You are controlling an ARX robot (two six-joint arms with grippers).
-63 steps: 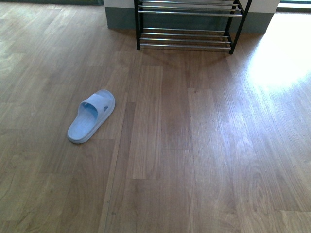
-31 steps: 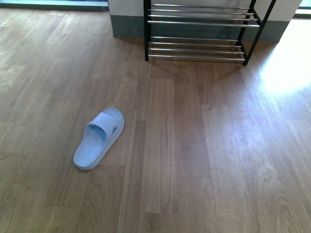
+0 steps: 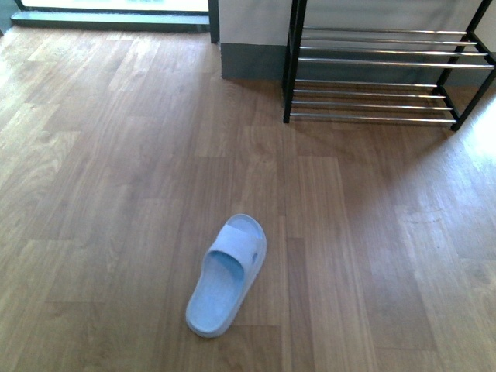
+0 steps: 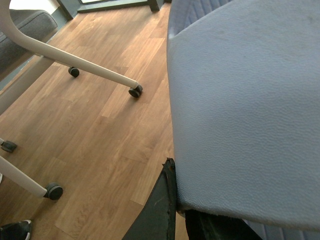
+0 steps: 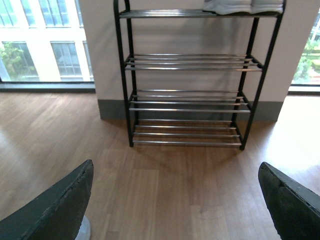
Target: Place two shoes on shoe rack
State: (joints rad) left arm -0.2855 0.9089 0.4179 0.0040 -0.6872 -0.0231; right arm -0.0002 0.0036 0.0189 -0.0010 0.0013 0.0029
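The wood floor (image 3: 116, 155) runs all round. One sandal (image 3: 226, 277) lies flat on it, well apart from the one rack (image 3: 380, 77), which has four tiers, with something pale (image 5: 235, 5) on the top one. My right gripper (image 5: 170, 210) is spread wide. My left gripper (image 4: 177, 220) touches a pale blue surface (image 4: 240, 110); I cannot tell if it is pinching.

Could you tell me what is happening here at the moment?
The robot is tidying slide sandals onto the shoe rack. One shoe lies untouched on the wooden floor in front of it, with no arm near. The right gripper is open and empty, facing the rack. In the left wrist view a pale blue surface sits against a dark finger. It may be the other shoe, but a grip cannot be confirmed.
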